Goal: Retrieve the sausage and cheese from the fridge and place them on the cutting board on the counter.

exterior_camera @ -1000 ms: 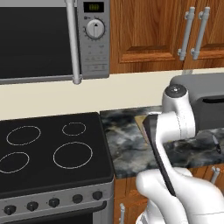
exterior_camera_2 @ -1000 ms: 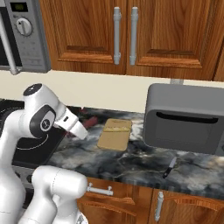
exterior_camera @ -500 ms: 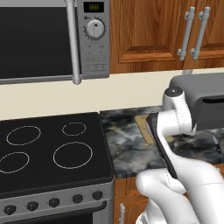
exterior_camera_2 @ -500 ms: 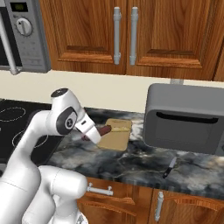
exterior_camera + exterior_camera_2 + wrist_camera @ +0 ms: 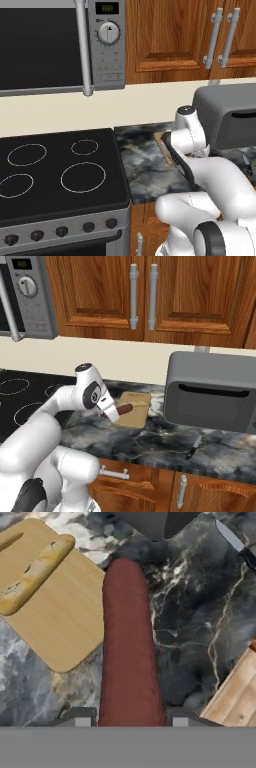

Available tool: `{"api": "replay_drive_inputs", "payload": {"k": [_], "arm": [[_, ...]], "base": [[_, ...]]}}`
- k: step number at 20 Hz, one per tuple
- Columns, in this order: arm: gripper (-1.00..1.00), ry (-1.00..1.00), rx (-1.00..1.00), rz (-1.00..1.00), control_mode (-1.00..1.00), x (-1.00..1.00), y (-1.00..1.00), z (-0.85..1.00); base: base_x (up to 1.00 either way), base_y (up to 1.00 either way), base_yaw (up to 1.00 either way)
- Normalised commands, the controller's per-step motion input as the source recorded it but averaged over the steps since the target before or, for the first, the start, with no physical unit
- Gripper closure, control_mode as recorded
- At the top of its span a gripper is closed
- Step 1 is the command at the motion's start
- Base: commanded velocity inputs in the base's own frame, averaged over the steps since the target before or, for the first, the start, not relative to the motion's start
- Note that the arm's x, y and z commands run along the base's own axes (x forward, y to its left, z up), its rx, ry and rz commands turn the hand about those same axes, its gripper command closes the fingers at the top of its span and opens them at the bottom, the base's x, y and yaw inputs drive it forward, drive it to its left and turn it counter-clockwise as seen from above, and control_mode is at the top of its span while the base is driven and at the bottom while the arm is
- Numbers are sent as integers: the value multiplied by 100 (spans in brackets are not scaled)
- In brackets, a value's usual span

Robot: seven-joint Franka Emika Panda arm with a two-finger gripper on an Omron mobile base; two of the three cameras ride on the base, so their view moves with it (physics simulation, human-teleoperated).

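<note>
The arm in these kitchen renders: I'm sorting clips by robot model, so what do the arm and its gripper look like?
The arm is glossy white, built of rounded tubular links with dark grey-black bands and round caps at the joints. No cables show. The gripper has a white body and two small dark grey, blocky finger tips.

hand (image 5: 113, 412) gripping sausage (image 5: 123, 408), over cutting board (image 5: 135, 411)

The sausage (image 5: 129, 647) between the claw's fingers looks smooth and matt, dark red-brown. Beside it the cutting board (image 5: 60, 622) shows pale wood grain (unvarnished, by the look). The counter (image 5: 200, 627) beneath is glossy veined dark stone; the knife (image 5: 235, 539) blade beyond looks metallic.
</note>
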Motion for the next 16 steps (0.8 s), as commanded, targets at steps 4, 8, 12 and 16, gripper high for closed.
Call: {"api": "replay_drive_inputs", "payload": {"k": [4,8,12,16], "arm": [[100,16,12,-15,-100,59,0,-39],[100,5,10,-13,-100,57,0,-30],[100,0,4,-15,-100,42,-7,-37],[100,0,1,-20,-100,45,-22,-36]], "base": [[0,0,0],[0,0,0],[0,0,0],[0,0,0]]}}
